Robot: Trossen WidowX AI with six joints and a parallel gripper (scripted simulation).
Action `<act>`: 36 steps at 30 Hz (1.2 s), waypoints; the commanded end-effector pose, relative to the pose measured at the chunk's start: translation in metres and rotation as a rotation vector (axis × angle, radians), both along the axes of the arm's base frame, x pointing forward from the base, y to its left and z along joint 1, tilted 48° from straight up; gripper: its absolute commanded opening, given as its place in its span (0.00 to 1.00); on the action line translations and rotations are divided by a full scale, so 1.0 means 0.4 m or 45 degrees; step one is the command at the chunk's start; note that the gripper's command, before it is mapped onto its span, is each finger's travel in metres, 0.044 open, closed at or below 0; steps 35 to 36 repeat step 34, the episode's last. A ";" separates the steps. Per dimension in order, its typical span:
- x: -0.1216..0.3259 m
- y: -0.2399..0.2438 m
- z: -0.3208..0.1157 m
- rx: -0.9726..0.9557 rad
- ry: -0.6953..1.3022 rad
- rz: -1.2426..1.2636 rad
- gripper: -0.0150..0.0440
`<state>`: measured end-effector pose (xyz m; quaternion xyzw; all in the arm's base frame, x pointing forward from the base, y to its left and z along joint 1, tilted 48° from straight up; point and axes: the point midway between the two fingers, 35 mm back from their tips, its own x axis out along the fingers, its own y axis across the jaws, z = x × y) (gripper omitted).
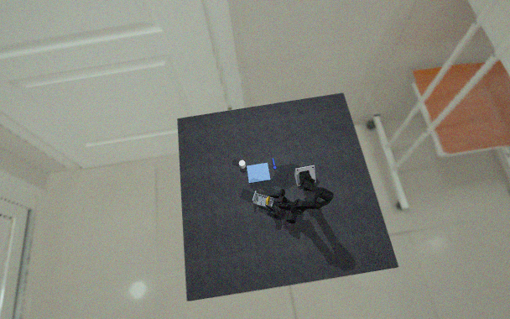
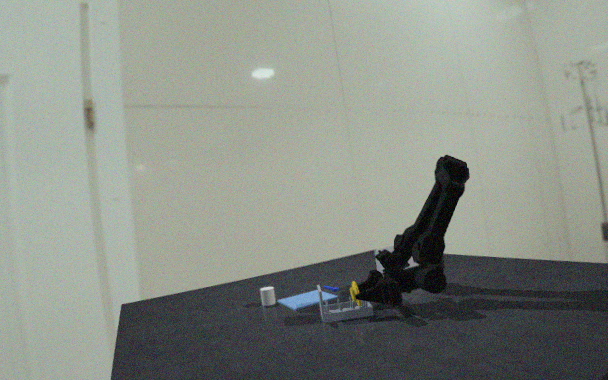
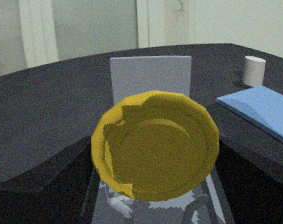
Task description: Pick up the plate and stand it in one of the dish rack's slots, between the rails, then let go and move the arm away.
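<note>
1. Dish rack (image 1: pixel 256 203) (image 2: pixel 347 316) (image 3: pixel 151 77): on tabletop (image 1: pixel 232 256) (image 2: pixel 247 350) (image 3: pixel 42 105), inward from top view's left edge.
2. Plate (image 1: pixel 268 201) (image 2: pixel 354 292) (image 3: pixel 162 165): upright at the rack's arm-side end, gripped by the hand (image 1: pixel 272 203) (image 2: pixel 360 295) (image 3: pixel 154 144).
3. Blue slab (image 1: pixel 258 173) (image 2: pixel 304 299) (image 3: pixel 262 107): flat beyond.
4. White cylinder (image 1: pixel 241 164) (image 2: pixel 267 296) (image 3: pixel 253 71): beside slab, toward that edge.
</note>
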<state>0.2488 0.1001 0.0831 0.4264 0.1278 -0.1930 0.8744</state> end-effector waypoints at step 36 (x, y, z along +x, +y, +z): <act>0.029 -0.242 0.179 -0.152 0.134 0.026 0.93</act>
